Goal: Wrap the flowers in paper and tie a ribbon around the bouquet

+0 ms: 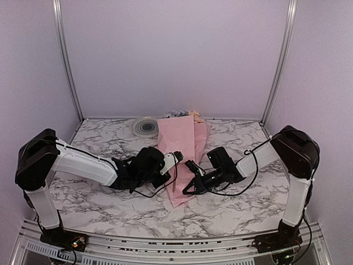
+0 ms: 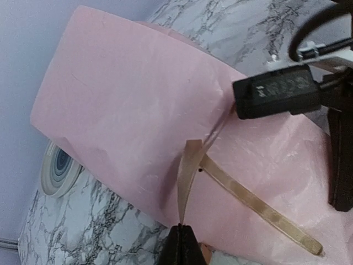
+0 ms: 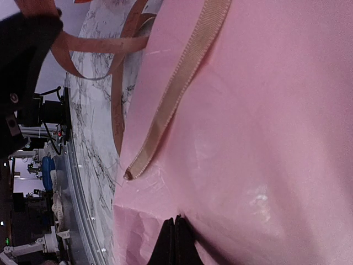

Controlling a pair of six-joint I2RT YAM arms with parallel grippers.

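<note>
Pink paper [image 2: 121, 99]: wrapped into a cone, with creases and a loose overlapping edge seen from the left wrist.
Position of bouquet [image 1: 179, 149]: laid on the marble-pattern table [image 1: 99, 204], midway between the two arms, narrow end toward the bases, wide end toward the back wall.
State of flowers [image 1: 179, 114]: only pale and bluish blooms are seen, at the far, wide end; the stems are hidden by the wrap.
Run of ribbon [image 2: 242, 193]: tan-beige. One flat strand is laid slantwise across the cone, and its cut end rests on the pink sheet. A second strand rises in a fold from the left fingertips. More loops are seen on the table beside the cone in the right wrist view [image 3: 182, 77].
Jaws of left gripper [image 1: 176, 158]: closed, with the ribbon pinched between the tips just over the cone's near half [image 2: 182, 243].
Jaws of right gripper [image 1: 191, 167]: closed, with the tips set against the pink wrap [image 3: 174, 237]. Whether any of the sheet is pinched cannot be told.
Spacing: both sets of fingertips are near each other over the cone.
Ringed disc [image 1: 146, 127]: grey-white, flat on the table at the back, just left of the wide end.
</note>
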